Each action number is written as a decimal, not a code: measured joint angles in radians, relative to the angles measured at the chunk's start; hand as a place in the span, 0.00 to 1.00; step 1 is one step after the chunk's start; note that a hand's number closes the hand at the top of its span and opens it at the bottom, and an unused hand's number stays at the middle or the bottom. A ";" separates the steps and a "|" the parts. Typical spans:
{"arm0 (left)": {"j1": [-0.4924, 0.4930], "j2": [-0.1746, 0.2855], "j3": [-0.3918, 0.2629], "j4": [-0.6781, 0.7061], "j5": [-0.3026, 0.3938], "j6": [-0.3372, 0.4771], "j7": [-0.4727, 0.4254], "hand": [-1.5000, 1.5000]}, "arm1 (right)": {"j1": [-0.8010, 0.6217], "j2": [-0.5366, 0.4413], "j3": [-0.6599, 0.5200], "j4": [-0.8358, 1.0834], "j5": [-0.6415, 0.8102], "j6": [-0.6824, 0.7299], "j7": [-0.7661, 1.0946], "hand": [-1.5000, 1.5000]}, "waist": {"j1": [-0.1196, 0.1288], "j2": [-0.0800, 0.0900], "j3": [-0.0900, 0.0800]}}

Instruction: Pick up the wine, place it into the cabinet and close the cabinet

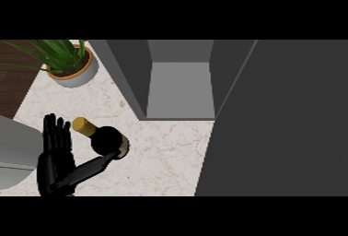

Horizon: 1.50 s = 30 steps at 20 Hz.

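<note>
Beside the left robot hand, fingers straight, sits dark, gold-capped wine.

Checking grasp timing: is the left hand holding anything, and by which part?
Nothing is held. The black left hand is open beside the dark glass wine bottle with gold cap, fingers straight, thumb by its side.

Potted plant noted at upper left, set on pale marbled surface. Long green leaves spread from light grey pot with tan rim. Dark brown wood-toned strip seen beyond surface's left edge.
</note>
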 measured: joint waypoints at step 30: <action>-0.270 -0.075 0.259 0.936 0.188 -0.508 -0.596 0.00 | 0.034 0.019 0.034 -0.003 0.013 0.020 -0.027 0.00 | -0.005 0.001 0.000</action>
